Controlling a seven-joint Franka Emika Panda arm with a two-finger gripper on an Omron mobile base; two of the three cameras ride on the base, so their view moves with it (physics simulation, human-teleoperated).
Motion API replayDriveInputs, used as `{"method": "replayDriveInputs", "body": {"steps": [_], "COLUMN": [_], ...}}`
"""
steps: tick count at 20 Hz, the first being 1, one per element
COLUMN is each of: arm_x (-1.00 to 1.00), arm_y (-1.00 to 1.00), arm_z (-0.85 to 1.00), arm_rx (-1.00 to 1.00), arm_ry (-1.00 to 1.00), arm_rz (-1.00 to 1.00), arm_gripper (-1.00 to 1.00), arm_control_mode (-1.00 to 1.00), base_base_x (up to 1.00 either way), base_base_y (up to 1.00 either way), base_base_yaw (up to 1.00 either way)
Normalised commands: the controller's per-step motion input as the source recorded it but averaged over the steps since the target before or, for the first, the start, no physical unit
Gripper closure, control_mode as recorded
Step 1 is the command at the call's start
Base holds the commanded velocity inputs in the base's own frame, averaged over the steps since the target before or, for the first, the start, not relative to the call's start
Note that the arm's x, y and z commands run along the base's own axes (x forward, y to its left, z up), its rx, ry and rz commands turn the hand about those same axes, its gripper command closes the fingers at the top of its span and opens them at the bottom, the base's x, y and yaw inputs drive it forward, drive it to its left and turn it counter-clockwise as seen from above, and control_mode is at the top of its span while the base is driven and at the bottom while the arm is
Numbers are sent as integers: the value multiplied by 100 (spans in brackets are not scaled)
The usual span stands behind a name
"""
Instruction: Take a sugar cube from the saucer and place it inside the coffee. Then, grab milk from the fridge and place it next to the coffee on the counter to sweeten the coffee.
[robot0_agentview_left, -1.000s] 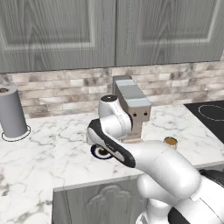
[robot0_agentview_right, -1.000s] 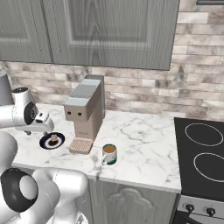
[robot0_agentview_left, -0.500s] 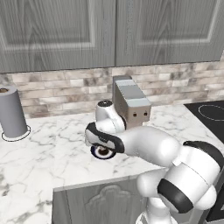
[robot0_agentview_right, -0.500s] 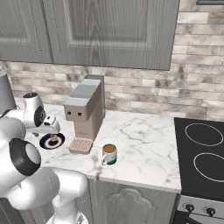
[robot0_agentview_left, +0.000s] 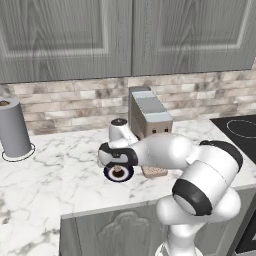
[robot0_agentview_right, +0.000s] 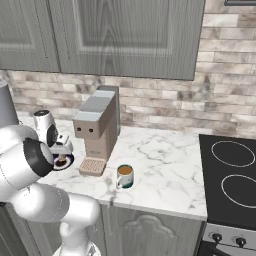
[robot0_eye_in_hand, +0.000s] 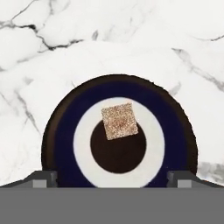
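The first step was in hand: fetching the sugar cube (robot0_eye_in_hand: 119, 121), which lay on the saucer (robot0_eye_in_hand: 61, 144) slightly off its middle, resting half on the white ring and half on the dark centre. The claw (robot0_eye_in_hand: 112, 178) hung straight above the saucer, spread wide and empty, with one fingertip showing on either side of the plate's near rim in the hand view. The next move looked to call for a descent with the cube centred between the fingers, then a gentle close, since so small a lump could easily slip out. The arm (robot0_agentview_left: 165, 152) reached low and leftward over the tabletop (robot0_agentview_left: 60, 175), hand pointing down. The coffee (robot0_agentview_right: 124, 176) stood apart, to the right of the coffee machine (robot0_agentview_right: 97, 130).
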Motion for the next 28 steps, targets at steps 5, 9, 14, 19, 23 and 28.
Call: {"method": "replayDriveInputs", "body": {"steps": [5,9,14,19,23,28], "arm_x": [37,31,31,2,-1,-7], "arm_y": [0,0,1,15,0,0], "arm_z": [-27,-32,-27,-30,-4,0], "arm_rx": [0,0,0,0,0,0], "arm_ry": [0,0,0,0,0,0], "arm_rz": [0,0,0,0,0,0], "arm_gripper": [-100,-100,-100,100,100,100], "arm_control_mode": [-100,-100,-100,-100,-100,-100], "base_base_x": [0,0,0,0,0,0], "base_base_y": [0,0,0,0,0,0], "base_base_yaw": [0,0,0,0,0,0]}}
